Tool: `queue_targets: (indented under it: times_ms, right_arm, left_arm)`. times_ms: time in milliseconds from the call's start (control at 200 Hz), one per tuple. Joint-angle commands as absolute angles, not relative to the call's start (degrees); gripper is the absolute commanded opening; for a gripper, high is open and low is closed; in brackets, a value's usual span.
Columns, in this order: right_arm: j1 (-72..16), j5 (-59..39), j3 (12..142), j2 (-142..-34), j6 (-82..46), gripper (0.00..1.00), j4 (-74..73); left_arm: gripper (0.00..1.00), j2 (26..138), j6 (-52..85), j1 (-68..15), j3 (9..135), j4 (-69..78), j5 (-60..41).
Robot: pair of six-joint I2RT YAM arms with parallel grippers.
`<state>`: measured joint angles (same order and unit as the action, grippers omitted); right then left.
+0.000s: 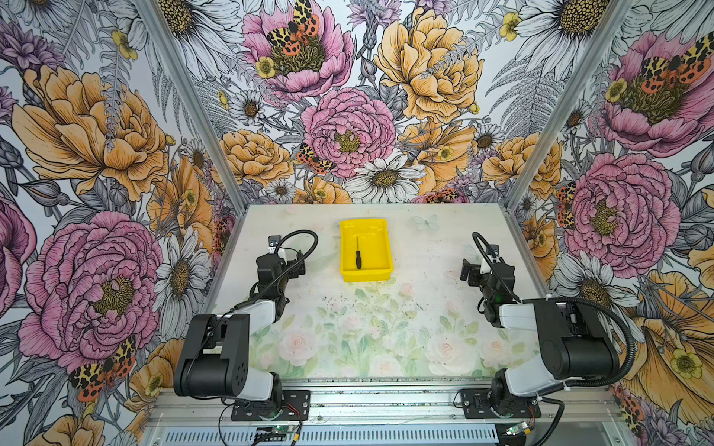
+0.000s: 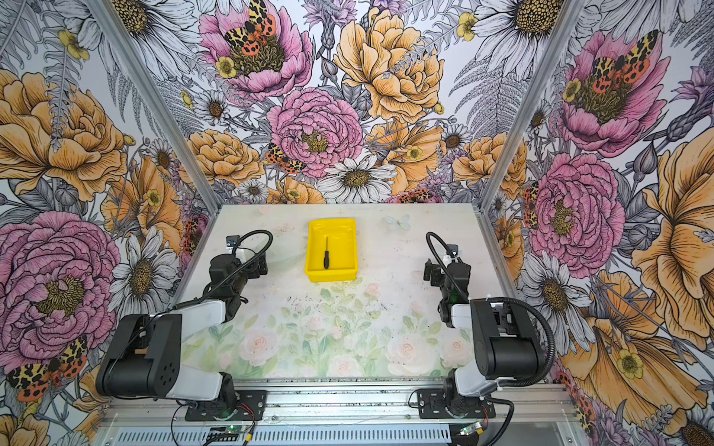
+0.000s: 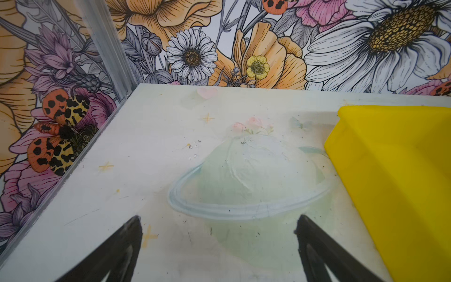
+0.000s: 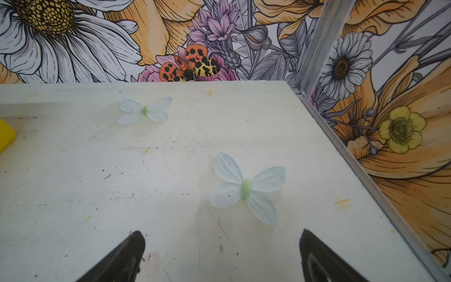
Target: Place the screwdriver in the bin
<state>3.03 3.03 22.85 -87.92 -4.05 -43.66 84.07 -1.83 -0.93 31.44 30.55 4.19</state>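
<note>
Our left gripper (image 3: 218,218) gapes wide above the table (image 3: 170,136) (nothing held), our right gripper (image 4: 222,232) likewise. Centre of both top views, the screwdriver (image 1: 358,255) lies inside the bin (image 1: 376,251); we judge the task done, needing only retreat.

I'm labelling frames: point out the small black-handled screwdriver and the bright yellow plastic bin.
small black-handled screwdriver (image 1: 358,252): in a top view, where shaft meets handle.
bright yellow plastic bin (image 1: 367,275): in a top view, its near wall.
</note>
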Motion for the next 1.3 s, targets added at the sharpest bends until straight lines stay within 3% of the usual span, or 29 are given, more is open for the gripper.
queue_targets:
  times_ms: [0, 210, 415, 1296]
  right_arm:
    - [2.83, 0.96, 22.83, -88.01, -5.39, 0.99, -48.76]
    - [2.76, 0.97, 22.69, -88.07, -5.27, 0.99, -49.02]
    - [2.73, 1.02, 22.85, -88.07, -5.35, 1.00, -49.03]
    - [2.28, 2.02, 22.85, -87.96, -4.99, 0.99, -48.86]
  left_arm:
    - [0.99, 86.63, -3.59, -0.44, 35.31, 25.34, -0.54]
    - [0.99, 85.92, -3.95, 0.38, 32.49, 30.34, -4.52]
    - [0.99, 89.13, 0.56, 1.77, 21.05, 55.46, 2.93]
    - [0.99, 88.64, -1.32, -0.15, 21.80, 53.02, 5.18]
